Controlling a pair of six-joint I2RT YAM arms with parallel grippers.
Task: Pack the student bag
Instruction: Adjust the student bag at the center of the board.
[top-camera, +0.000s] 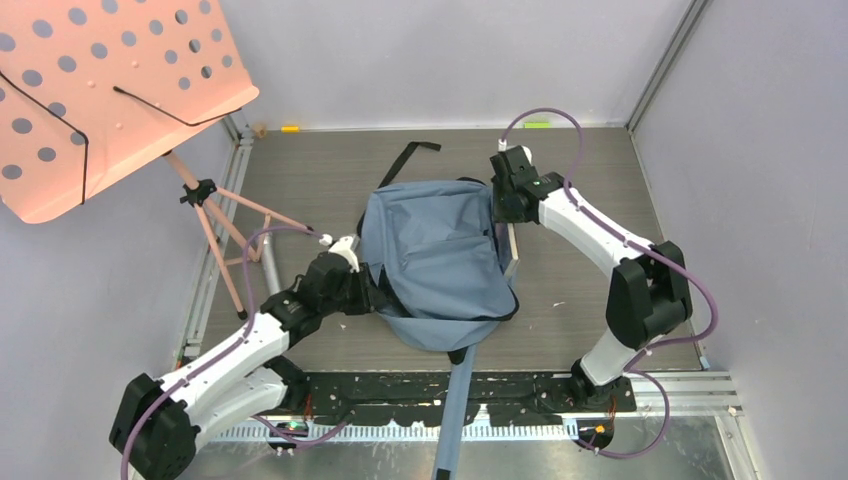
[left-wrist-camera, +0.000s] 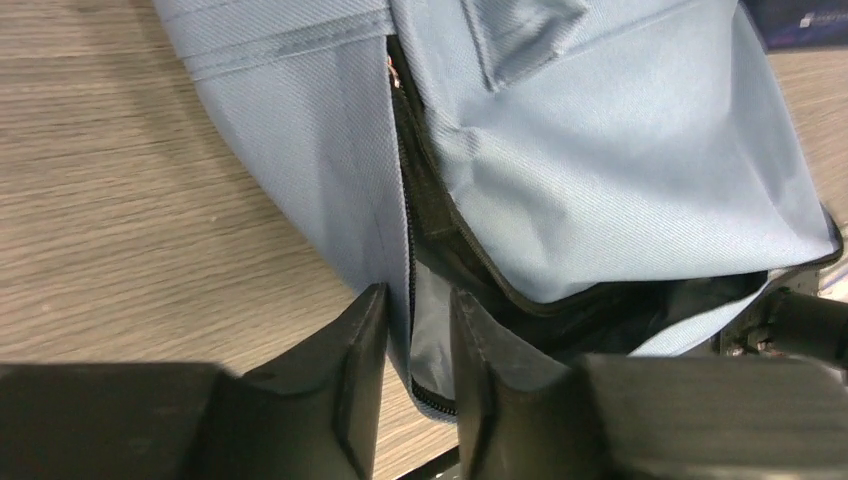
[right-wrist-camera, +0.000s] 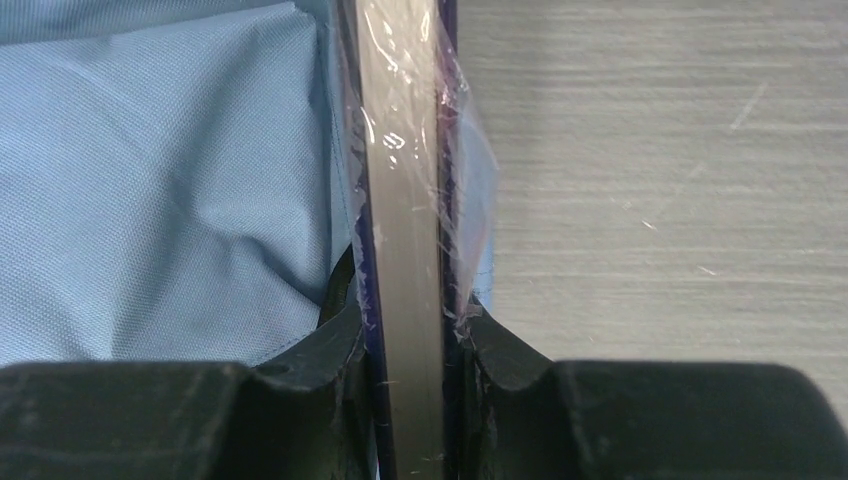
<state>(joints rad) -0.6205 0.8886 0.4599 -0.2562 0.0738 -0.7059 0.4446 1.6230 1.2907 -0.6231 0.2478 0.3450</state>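
Observation:
The student bag (top-camera: 440, 260), a grey-blue backpack, lies in the middle of the table with its zipper open on the left side. My left gripper (top-camera: 372, 290) is opening around the bag's zipper edge. In the left wrist view the fabric flap (left-wrist-camera: 425, 330) sits between the fingers (left-wrist-camera: 360, 350), with the dark opening (left-wrist-camera: 620, 310) just beyond. My right gripper (top-camera: 505, 212) is shut on a plastic-wrapped book (right-wrist-camera: 400, 180) held on edge against the bag's right side (right-wrist-camera: 150, 180). The book's pale page edge also shows in the top view (top-camera: 514, 255).
A pink perforated music stand (top-camera: 110, 90) on a tripod (top-camera: 225, 240) stands at the left. A blue strap (top-camera: 455, 420) hangs over the near edge. A black strap (top-camera: 412, 155) lies behind the bag. Small yellow (top-camera: 290, 128) and green (top-camera: 537, 124) items lie at the back wall.

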